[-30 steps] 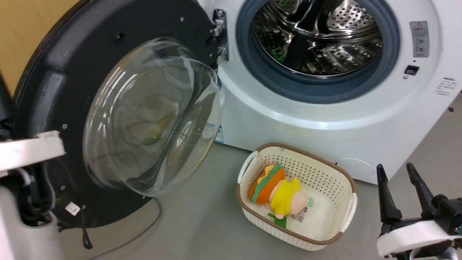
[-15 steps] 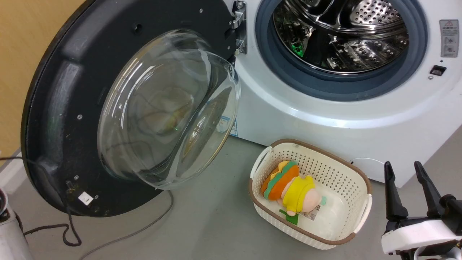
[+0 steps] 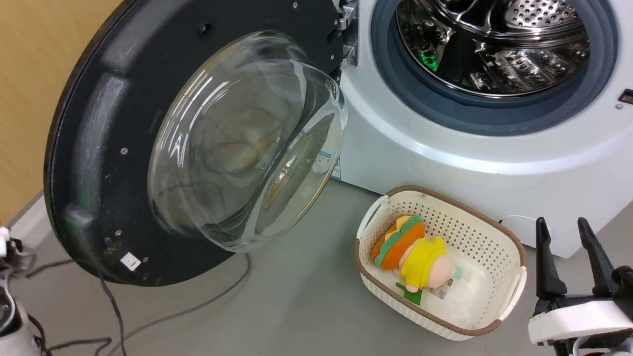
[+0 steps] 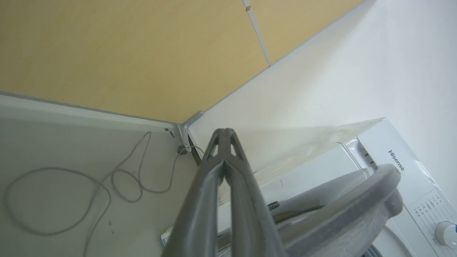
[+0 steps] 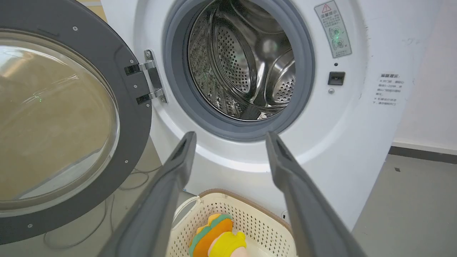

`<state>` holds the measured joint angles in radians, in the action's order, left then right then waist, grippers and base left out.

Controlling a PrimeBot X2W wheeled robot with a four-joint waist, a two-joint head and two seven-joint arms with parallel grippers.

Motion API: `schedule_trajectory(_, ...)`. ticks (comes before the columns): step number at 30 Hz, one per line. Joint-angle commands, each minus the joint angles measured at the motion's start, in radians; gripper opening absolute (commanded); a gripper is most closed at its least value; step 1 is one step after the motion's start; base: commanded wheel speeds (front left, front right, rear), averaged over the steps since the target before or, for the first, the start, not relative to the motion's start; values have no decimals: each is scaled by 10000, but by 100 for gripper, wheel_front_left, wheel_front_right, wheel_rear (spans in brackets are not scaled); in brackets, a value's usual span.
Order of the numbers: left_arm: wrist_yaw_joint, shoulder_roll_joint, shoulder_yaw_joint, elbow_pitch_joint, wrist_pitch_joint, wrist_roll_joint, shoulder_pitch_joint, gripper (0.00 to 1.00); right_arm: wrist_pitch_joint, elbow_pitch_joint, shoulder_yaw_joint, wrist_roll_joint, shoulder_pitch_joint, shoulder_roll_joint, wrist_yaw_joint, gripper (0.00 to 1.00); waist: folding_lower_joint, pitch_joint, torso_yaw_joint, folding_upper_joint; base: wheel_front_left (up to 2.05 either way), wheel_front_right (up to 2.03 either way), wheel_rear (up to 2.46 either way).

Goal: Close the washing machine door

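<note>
Black and glossy, the washing machine door (image 3: 99,123) stands swung wide open off the left side of the washing machine (image 3: 445,158). Its clear glass bowl window (image 3: 237,148) bulges out toward us. A grey cable (image 3: 198,306) trails on the floor below the door, left of the machine.

Our left gripper (image 4: 225,132) is out on the machine's left too. Its two fingers are pressed tight together with nothing between them, and they point at the wall corner behind the machine. A curved grey rim just beside them is probably the door's outer edge, though we cannot be sure.

At the machine's left front edge the metal hinge (image 3: 346,29) carries the door. Right of it the grey-blue gasket (image 3: 474,116) rings the bare steel drum (image 3: 499,44).

Low in front of the machine sits a cream basket (image 3: 474,237) holding a plush toy (image 3: 415,252). Our right gripper (image 3: 563,222) waits in front of the machine's right side, fingers spread wide and empty.

We judge the closing has not begun, and the step in hand is bringing the left arm behind the door. Next we need the closed fingers set against the outer face, far from the hinge. Then a steady sweep rightward should carry the door onto the opening until the latch catches. The basket lies near that arc, so we should watch the clearance.
</note>
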<state>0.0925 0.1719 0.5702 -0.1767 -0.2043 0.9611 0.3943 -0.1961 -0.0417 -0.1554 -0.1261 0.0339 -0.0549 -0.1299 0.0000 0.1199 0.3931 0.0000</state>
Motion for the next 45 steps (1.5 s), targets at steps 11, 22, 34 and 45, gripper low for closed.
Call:
schedule_trajectory(11, 201, -330, -505, -750, -1560, 2488, -999, 0, -314, -49, -97, -72, 286, 41, -7, 100, 0, 251, 309, 0, 0, 0, 0)
schedule_trajectory(22, 321, -641, -1733, 355, -3572, 4746, -2392, 0, -543, -124, -318, -225, 251, 45, -8, 100, 0, 258, 711, 0, 0, 0, 0)
schedule_trajectory(34, 381, -890, -4273, 2191, -4712, 5131, -3573, 0, -657, -189, -301, -359, 283, 47, -8, 100, 0, 164, 673, 0, 0, 0, 0)
schedule_trajectory(45, 381, -828, -6741, 2986, -4654, 4880, -3426, 0, -657, -276, -268, -532, 365, 47, -8, 100, 0, 67, -453, 0, 0, 0, 0)
